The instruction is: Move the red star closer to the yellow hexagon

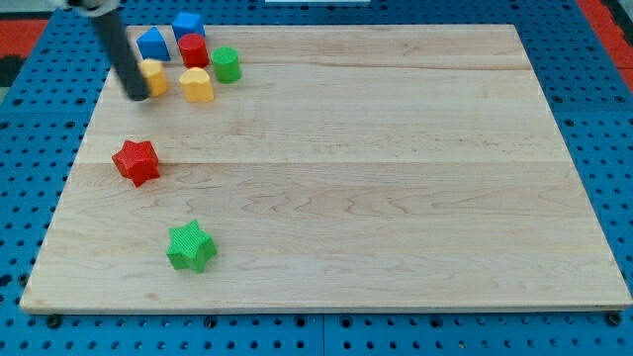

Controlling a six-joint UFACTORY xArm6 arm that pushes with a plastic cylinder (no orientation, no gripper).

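The red star (135, 161) lies on the wooden board (396, 198) at the view's left. Two yellow blocks sit near the view's top left: one (155, 76) is partly hidden by my rod and looks like the hexagon, and the other (196, 85) lies just right of it. My tip (137, 97) rests against the left side of the partly hidden yellow block, well above the red star and apart from it.
A blue block (152, 44), a blue cube (188, 24), a red cylinder (193, 49) and a green cylinder (226, 64) cluster at the top left around the yellow blocks. A green star (190, 246) lies below the red star, toward the view's bottom.
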